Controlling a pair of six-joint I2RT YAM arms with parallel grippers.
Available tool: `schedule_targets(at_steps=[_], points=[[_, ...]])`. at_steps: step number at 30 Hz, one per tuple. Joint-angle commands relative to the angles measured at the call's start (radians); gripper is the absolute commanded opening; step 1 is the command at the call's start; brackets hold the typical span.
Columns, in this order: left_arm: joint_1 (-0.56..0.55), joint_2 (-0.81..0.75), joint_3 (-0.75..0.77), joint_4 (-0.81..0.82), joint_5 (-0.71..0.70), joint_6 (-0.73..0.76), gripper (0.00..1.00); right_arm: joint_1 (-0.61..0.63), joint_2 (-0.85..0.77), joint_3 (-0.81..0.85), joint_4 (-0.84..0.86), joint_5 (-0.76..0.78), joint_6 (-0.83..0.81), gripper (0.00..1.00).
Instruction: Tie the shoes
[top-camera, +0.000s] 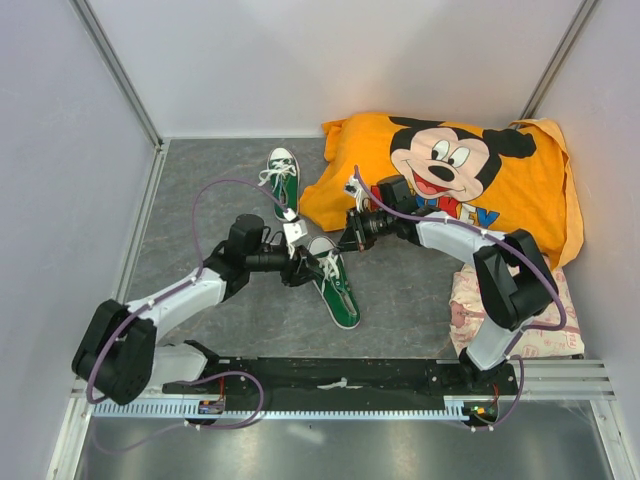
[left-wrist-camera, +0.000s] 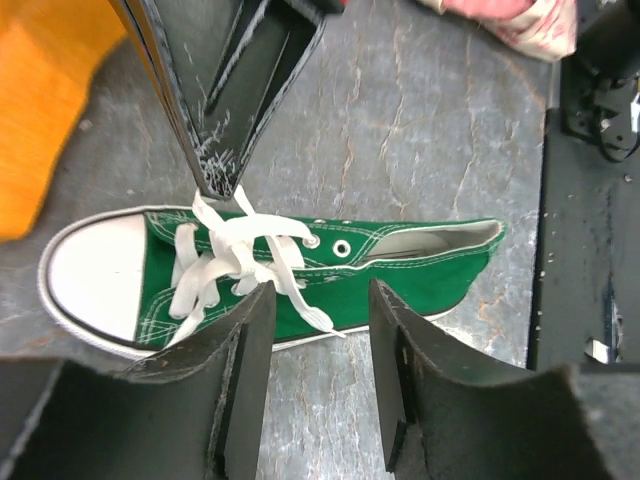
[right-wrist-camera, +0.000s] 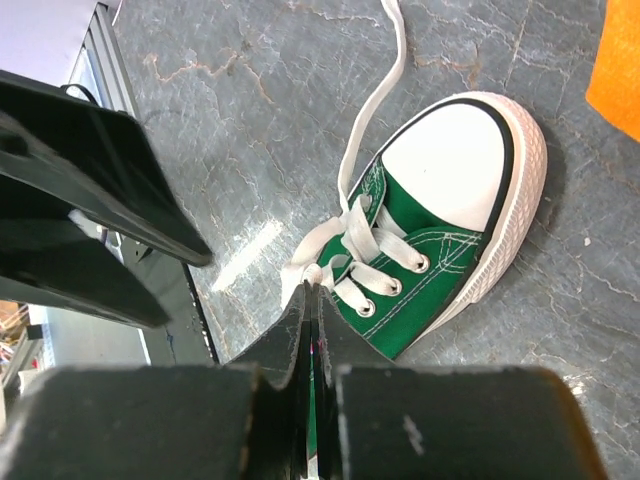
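Right fingers (right-wrist-camera: 312, 300) closed over near shoe (top-camera: 335, 283), toe toward pillow (top-camera: 470, 180)

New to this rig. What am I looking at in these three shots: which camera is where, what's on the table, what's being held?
Two robot arms are bolted at the near edge of a grey table. The wide picture comes from a fixed camera above and behind them. The other two come from cameras on each wrist, looking past that arm's own fingers.

On the table lie two small green sneakers. The near sneaker sits between the grippers; the far sneaker lies further back. Behind them is an orange Mickey Mouse pillow, and a pink patterned cloth lies by the right arm's base.

The right gripper is shut, and seems to pinch the near sneaker's white lace. The left gripper stands open over the same shoe, holding nothing.
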Motion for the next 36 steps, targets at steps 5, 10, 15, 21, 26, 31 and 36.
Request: schedule_targets(at_steps=[5, 10, 15, 21, 26, 31, 36], points=[[0.022, -0.026, 0.081, -0.014, -0.093, -0.095, 0.5, 0.009, -0.047, 0.069, -0.02, -0.051, -0.13, 0.0], [0.022, 0.106, 0.183, -0.017, -0.08, -0.143, 0.51, 0.032, -0.048, 0.092, -0.066, -0.056, -0.181, 0.0], [0.02, 0.173, 0.21, 0.017, -0.044, -0.161, 0.51, 0.049, -0.047, 0.107, -0.079, -0.058, -0.2, 0.0], [0.022, 0.233, 0.22, 0.006, -0.031, -0.151, 0.5, 0.053, -0.045, 0.13, -0.091, -0.045, -0.2, 0.0], [0.02, 0.267, 0.225, 0.023, 0.009, -0.171, 0.26, 0.056, -0.039, 0.155, -0.131, -0.044, -0.25, 0.0], [0.031, 0.267, 0.199, 0.119, 0.029, -0.268, 0.04, 0.058, -0.047, 0.152, -0.145, -0.028, -0.237, 0.39], [0.057, 0.296, 0.197, 0.136, 0.014, -0.384, 0.02, 0.053, -0.119, 0.123, -0.158, 0.011, -0.281, 0.52]])
